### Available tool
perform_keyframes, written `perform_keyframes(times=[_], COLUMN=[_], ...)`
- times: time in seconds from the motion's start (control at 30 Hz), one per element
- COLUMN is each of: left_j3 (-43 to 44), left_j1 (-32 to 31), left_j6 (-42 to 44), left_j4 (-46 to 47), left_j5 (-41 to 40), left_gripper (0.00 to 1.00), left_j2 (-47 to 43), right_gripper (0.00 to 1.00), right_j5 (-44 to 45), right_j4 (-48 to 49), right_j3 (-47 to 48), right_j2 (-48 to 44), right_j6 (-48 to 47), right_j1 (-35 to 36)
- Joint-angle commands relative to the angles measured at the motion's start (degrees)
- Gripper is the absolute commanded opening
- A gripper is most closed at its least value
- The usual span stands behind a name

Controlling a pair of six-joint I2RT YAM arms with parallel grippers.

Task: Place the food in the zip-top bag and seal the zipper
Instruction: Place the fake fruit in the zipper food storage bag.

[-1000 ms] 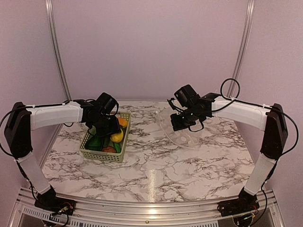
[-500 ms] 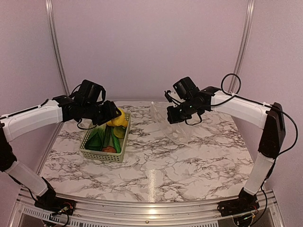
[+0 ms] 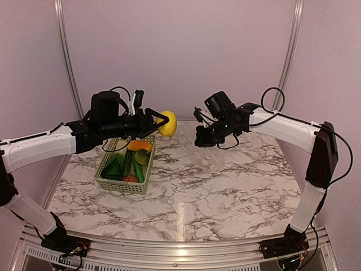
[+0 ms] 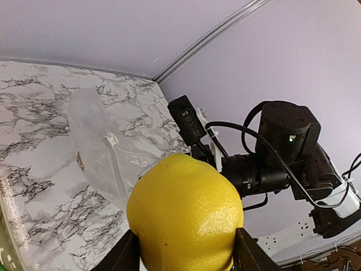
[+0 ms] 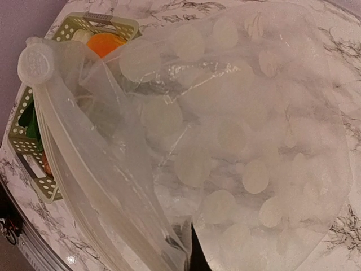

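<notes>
The left gripper [image 3: 162,121] is closed on the lemon [image 3: 168,122]. It holds the lemon high in the air. In the left wrist view the lemon [image 4: 185,214] sits between the two dark fingers [image 4: 123,257], one on each side. The lemon is past the right edge of the basket [image 3: 107,180] and not yet at the bag [image 3: 210,155]. There is a gap of air between the lemon and the bag.

The right gripper [image 3: 202,138] is pinched shut on the top edge of the bag and holds it up. The bag is clear with white dots. Its low end goes down to the table [image 3: 225,197]. In the right wrist view the bag [image 5: 254,141] fills most of the picture. The zipper [image 5: 73,158] runs along the bag's left edge. The mouth there gapes a little and faces the basket side. At the top end of the zipper is a round tab [image 5: 35,62]. It has tiny raised marks on it, too small to read.

The rest of the food is in the basket. There is an orange piece [image 3: 139,145], long green pieces [image 3: 115,166] and a red-brown round one [image 3: 130,178]. The basket sits near the left edge of the table. The bag is toward the back, on the right. A wide stretch of marble table lies between them and the near edge.
</notes>
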Motion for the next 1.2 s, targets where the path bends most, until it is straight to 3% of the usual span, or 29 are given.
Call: perform_keyframes(times=[0.0, 0.3, 0.5, 0.73, 0.93, 1.03, 1.17], left_j3=[0.4, 2.5, 5.7, 7.7, 9.5, 11.9, 16.7], left_j1=[-2.0, -3.8, -4.4, -5.0, -5.0, -5.0, -5.1], left_j6=[-0.5, 1.4, 3.0, 6.3, 6.1, 4.8, 4.2], left_j4=[8.0, 12.0, 6.4, -4.2, -7.5, -9.4, -11.0], left_j5=[5.1, 5.0, 1.4, -9.0, -11.9, -11.8, -9.5], left_gripper=[0.49, 0.46, 0.43, 0.4, 0.4, 0.44, 0.61], left_j2=[3.6, 9.9, 14.3, 16.0, 18.1, 20.2, 22.8], right_gripper=[0.0, 0.0, 0.0, 0.0, 0.0, 0.0, 0.0], right_j5=[-2.8, -6.8, -7.9, -8.0, -9.3, -10.6, -11.0], right_j4=[2.6, 5.0, 5.5, 5.8, 5.8, 6.5, 6.5], right_j3=[2.7, 3.9, 3.2, 2.2, 2.2, 2.4, 3.4], right_j2=[0.9, 1.0, -0.2, -2.0, -2.3, -1.9, -1.4], right_j6=[4.9, 9.9, 11.7, 13.3, 14.0, 14.9, 15.3], right_j1=[0.5, 0.4, 0.2, -0.2, -0.4, -0.4, -0.5])
